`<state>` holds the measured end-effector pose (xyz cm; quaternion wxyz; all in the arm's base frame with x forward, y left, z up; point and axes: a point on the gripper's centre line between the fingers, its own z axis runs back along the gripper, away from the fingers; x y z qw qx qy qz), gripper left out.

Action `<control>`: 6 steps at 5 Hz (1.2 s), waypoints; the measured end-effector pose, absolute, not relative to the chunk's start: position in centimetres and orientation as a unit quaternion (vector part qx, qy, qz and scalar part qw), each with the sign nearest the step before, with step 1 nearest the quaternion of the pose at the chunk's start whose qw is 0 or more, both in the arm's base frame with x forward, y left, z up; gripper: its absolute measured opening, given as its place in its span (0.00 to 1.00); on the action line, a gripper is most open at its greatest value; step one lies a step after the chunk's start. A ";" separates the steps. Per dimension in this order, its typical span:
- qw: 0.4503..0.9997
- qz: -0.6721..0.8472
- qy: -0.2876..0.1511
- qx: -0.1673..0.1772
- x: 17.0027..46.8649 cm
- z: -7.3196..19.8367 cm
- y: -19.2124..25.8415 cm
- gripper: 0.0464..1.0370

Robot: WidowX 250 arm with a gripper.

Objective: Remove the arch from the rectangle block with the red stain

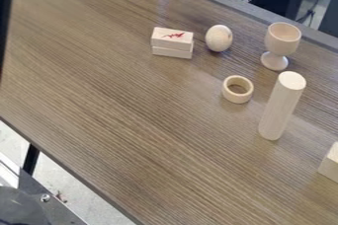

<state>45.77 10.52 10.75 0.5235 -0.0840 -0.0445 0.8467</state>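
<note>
Probably needed a high, level pinch on the arch at twelve o'clock, clear of the red-stained block; couldn't tell whether clenched or released.

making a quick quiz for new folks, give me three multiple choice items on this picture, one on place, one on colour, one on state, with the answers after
1. Which thing is nearest the marked block?
a) the ring
b) the egg
c) the cylinder

2. What colour is the mark on that block?
a) blue
b) green
c) red

3. How is the goblet placed?
a) upright
b) lying on its side
c) upside down

Answers:
1 b, since the egg lies just to the right of the marked block, with the ring and cylinder farther off.
2 c, since red strokes show on the block's pale top.
3 a, since it stands with its open end up.
</note>
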 end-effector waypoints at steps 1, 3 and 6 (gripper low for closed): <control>0.543 0.837 -0.053 -0.039 46.1 8.1 11.6 0.51; 0.560 0.827 -0.050 0.020 44.4 5.2 12.9 0.51; 0.551 0.833 -0.052 -0.006 43.8 7.1 12.2 0.96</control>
